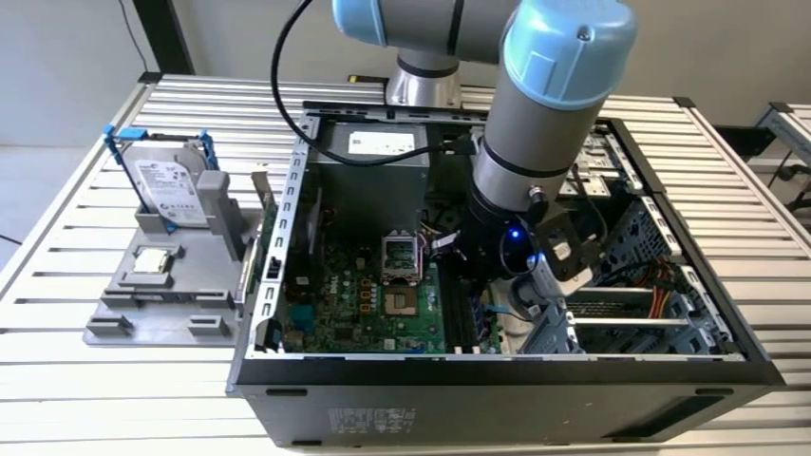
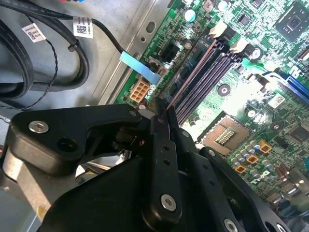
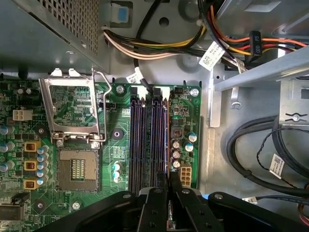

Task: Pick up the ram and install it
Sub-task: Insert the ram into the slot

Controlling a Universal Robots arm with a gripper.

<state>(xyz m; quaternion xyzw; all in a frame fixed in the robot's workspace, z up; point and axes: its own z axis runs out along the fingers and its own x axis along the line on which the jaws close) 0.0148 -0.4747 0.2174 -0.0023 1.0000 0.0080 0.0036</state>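
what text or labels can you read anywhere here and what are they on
No text can be quoted; print is there, but none of it reads.
hard drive label, exterior view: blurred.
power supply sticker, exterior view: blurred.
case sticker, exterior view: too small.
white cable tag, second wrist view: barcode-like print, unreadable.
harness tag, first wrist view: too small.

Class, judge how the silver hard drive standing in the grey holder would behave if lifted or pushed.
The hard drive looks rigid and probably heavy for its size, given its metal casing. Standing on edge in the grey holder, it might tip if pushed sideways.
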